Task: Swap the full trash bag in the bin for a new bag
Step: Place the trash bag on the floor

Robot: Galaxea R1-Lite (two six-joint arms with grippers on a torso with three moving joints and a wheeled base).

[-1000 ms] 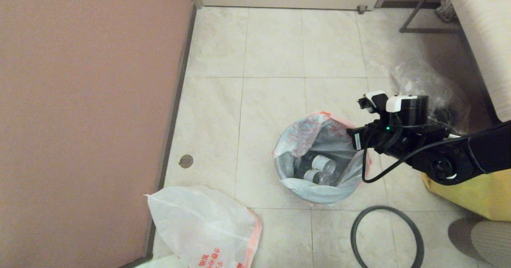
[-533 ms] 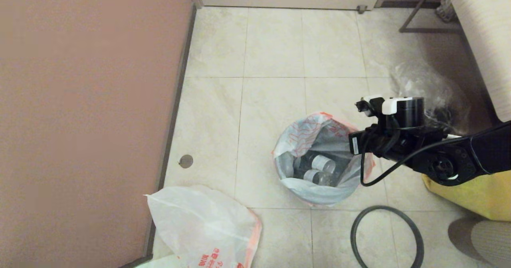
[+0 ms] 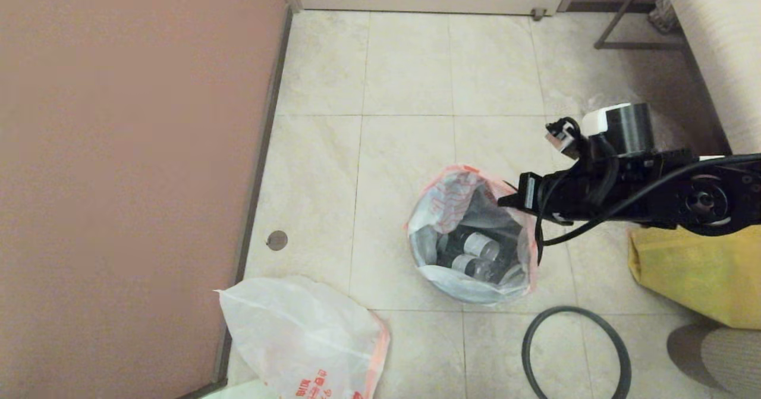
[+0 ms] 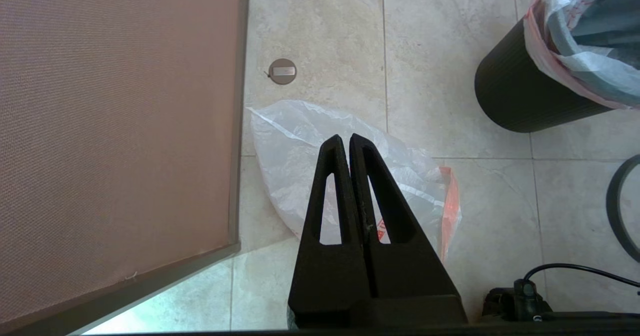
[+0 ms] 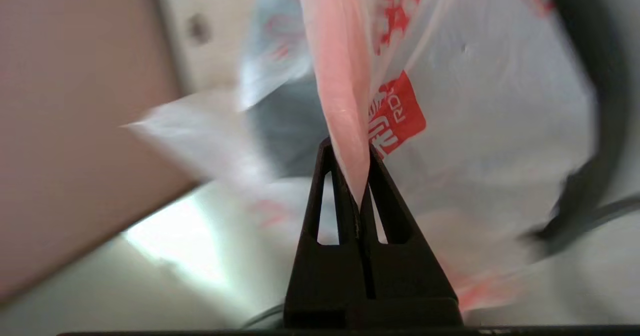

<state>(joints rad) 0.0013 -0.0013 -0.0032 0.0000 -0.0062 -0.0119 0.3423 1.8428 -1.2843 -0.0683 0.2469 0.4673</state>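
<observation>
Tiled bathroom floor (image 3: 410,66), pink-brown partition wall (image 3: 131,149) along my left, pale door at the far end. Largest loose item: the new bag (image 3: 303,339), thin white w/ pink border & red print, lying flat on the floor by the wall's near corner, well apart from the bin.

A yellow bag (image 3: 695,274) sits on the floor at my right, under my right arm. Near it, a dark grey hoop (image 3: 575,351) lies flat on the tiles, off the bin, just nearer to me than the bin.

The bin (image 4: 520,100), small, round, black, stands upright mid-floor. The full trash bag (image 3: 469,238) is in it, mouth open, pink-red trim draped over the rim, clear plastic bottles visible inside.

My right end effector (image 5: 358,176) is at the bag's far-right edge: fingers clamped tight on a fold of the pink trim, film pulled taut up out of the pinch, per right wrist view. In the head view the arm reaches in level from the right, fingertips at the bag's rim.

My left end effector (image 4: 346,143) hangs parked above the new bag, fingers pressed together, holding nothing.

A small round metal floor fitting (image 3: 277,239) sits by the wall base.
</observation>
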